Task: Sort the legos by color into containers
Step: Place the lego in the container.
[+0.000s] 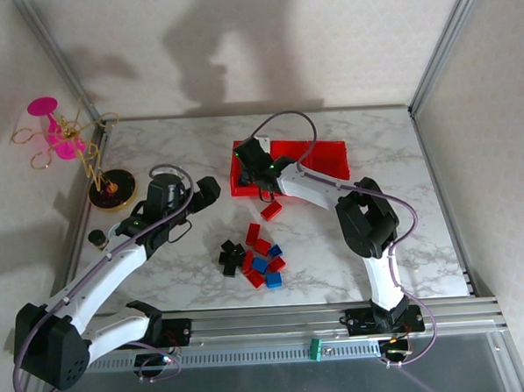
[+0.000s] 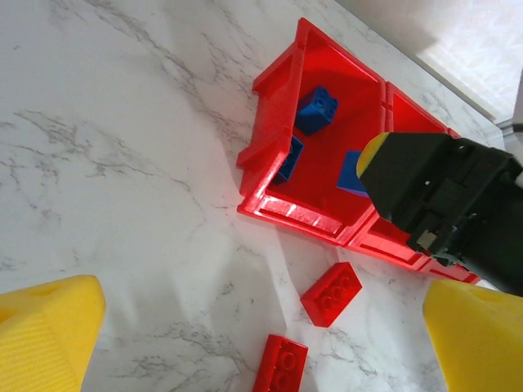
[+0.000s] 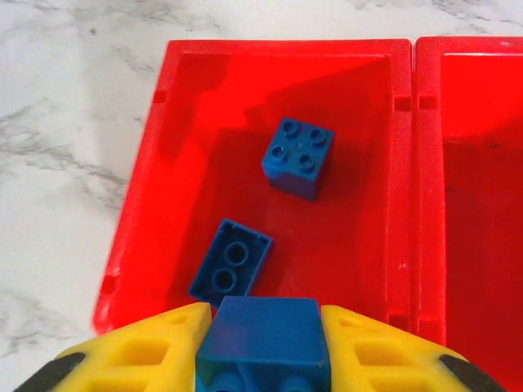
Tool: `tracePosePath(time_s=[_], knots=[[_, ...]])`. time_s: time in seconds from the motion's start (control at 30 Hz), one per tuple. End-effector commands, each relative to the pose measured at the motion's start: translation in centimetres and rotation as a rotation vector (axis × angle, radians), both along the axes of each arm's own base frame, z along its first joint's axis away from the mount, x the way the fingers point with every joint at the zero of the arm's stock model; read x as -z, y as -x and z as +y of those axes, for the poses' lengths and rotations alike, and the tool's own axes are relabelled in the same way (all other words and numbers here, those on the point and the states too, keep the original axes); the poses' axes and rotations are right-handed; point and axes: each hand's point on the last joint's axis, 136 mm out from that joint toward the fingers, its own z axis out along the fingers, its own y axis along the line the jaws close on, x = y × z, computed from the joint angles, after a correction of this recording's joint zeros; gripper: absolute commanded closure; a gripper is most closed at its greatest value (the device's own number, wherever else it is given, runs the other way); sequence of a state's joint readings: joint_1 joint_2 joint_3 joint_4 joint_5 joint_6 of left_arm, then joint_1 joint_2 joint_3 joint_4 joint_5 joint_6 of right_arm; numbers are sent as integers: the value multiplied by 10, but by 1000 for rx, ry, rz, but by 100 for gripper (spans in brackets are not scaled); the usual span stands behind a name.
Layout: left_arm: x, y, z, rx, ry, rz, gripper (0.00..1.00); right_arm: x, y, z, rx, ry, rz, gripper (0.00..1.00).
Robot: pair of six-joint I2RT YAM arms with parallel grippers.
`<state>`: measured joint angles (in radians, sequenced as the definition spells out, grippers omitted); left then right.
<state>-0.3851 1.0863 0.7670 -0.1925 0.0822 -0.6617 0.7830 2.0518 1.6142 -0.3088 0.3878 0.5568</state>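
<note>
On the marble table (image 1: 405, 232), the row of three red bins (image 1: 326, 156) stands toward the far side, and the right arm reaches over its left end. The left bin (image 3: 139, 188) holds blue: a square blue brick (image 3: 298, 159) lies studs up, and a narrow blue brick (image 3: 231, 261) lies underside up near the front wall. The part of the middle bin (image 3: 474, 204) that shows beside it has no brick in it. The rest of the row is too small in the overhead view to judge.

Nearer the arms, well apart from the bins, lies the loose pile (image 1: 252, 260). It has black bricks (image 1: 230, 255) on its left and red and blue ones mixed on its right. Two stray red bricks (image 2: 331, 294) lie between the pile and the bins.

The right pincer (image 3: 263, 318) hangs over the near wall of the left bin, its fingers pressed onto a third blue brick (image 3: 261, 327) that is not yet let go. The left pincer (image 2: 261, 314) hovers above the table just short of the bins, its fingers spread wide with nothing between them.

Sorting looks to be at an early stage. Blue is under way with a few blue bricks left in the pile, while red and black appear untouched.
</note>
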Motion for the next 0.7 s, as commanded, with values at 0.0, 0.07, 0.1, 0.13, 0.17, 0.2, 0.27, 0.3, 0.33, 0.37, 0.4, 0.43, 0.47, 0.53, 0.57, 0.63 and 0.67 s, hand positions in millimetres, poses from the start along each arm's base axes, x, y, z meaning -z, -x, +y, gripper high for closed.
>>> tracePosePath(time_s=[0.0,0.07,0.1,0.13,0.17,0.2,0.27,0.3,0.33,0.37,0.4,0.43,0.47,0.53,0.57,0.63,0.67], knots=[[-16,-12,3,-12,-1,-49,0,2,-14,-1,-17,89,-39,67],[-14,-14,4,-14,0,-46,0,7,-19,-1,-17,112,-36,66],[-13,-15,4,-14,-1,-43,0,8,-21,-1,-22,119,-39,66],[-12,-16,4,-14,-1,-42,0,11,-22,0,-25,128,-39,66],[-12,-17,5,-17,-2,-40,0,13,-23,0,-29,136,-40,66],[-11,-17,6,-18,-3,-39,0,16,-24,1,-34,145,-38,66],[-9,-17,8,-23,-4,-38,0,21,-25,0,-31,160,-34,65],[-8,-17,9,-24,-5,-35,0,23,-24,0,-31,165,-33,64],[-8,-17,10,-27,-4,-35,0,25,-24,-2,-30,172,-33,64],[-7,-17,10,-28,-4,-34,0,27,-24,-2,-32,175,-33,63],[-7,-17,10,-29,-3,-34,0,27,-24,-2,-34,176,-33,61],[-6,-18,10,-28,0,-34,0,27,-24,-1,-39,175,-34,58],[-6,-18,10,-27,3,-33,0,26,-25,-1,-40,174,-36,56],[-6,-19,9,-26,8,-31,0,23,-25,1,-46,168,-41,55],[-7,-20,8,-23,11,-31,0,20,-25,2,-47,163,-43,53],[-8,-20,7,-20,17,-33,0,13,-26,3,-53,152,-51,50],[-10,-20,7,-19,20,-37,0,8,-25,3,-54,147,-53,50]])
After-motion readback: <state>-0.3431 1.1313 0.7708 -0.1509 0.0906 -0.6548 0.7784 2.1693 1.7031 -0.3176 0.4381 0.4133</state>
